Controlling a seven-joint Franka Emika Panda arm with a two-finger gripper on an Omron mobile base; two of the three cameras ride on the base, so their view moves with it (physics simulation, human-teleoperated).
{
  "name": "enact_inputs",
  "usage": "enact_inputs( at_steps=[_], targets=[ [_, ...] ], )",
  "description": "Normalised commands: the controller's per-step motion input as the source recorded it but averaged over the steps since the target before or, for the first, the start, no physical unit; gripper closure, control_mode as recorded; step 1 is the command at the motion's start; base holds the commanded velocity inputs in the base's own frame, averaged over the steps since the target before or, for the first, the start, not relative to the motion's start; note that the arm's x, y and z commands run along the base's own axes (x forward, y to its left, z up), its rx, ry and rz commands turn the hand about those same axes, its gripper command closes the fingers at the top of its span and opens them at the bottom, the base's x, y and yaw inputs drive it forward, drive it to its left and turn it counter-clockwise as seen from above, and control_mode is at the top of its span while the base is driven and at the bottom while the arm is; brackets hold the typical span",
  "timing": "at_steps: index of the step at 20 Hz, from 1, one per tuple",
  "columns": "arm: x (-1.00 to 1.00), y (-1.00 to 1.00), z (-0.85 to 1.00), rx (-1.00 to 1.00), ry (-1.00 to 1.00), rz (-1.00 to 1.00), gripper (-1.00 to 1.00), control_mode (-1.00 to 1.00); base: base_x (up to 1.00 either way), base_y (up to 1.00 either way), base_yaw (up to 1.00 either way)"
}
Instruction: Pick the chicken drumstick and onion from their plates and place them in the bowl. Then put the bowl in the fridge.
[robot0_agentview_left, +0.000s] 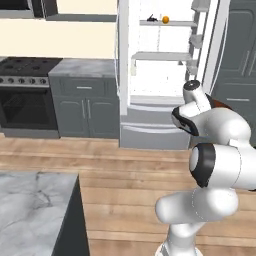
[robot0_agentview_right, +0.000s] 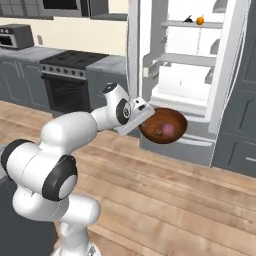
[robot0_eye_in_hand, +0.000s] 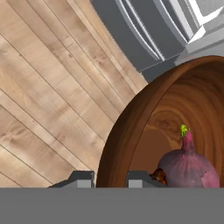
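The bowl (robot0_agentview_right: 163, 125), with the onion (robot0_eye_in_hand: 188, 166) inside, is clamped at its rim by the gripper (robot0_eye_in_hand: 109, 177); next it must be lifted onto a shelf of the open fridge (robot0_agentview_right: 187, 65)

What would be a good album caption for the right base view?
Robot gripper carrying the reddish-brown bowl, onion inside, toward the open fridge.

Glossy white rounded arm (robot0_agentview_right: 65, 132), black joint bands, bulbous segments

A fridge shelf (robot0_agentview_left: 167, 23) carries an orange ball (robot0_agentview_left: 165, 19) beside a small dark item (robot0_agentview_left: 152, 19).
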Motion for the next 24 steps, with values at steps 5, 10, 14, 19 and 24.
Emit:
enact_inputs(
  at_steps=[5, 10, 14, 19, 24],
  targets=[
    [0.0, 0.0, 0.0, 0.0, 0.0, 0.0, 1.0, 1.0, 0.46, -0.52, 0.18],
    [0.0, 0.0, 0.0, 0.0, 0.0, 0.0, 1.0, 1.0, 0.44, -0.47, 0.26],
    [0.0, 0.0, 0.0, 0.0, 0.0, 0.0, 1.0, 1.0, 0.43, -0.46, 0.28],
    [0.0, 0.0, 0.0, 0.0, 0.0, 0.0, 1.0, 1.0, 0.41, -0.54, 0.2],
    [0.0, 0.0, 0.0, 0.0, 0.0, 0.0, 1.0, 1.0, 0.43, -0.56, -0.02]
  ],
)
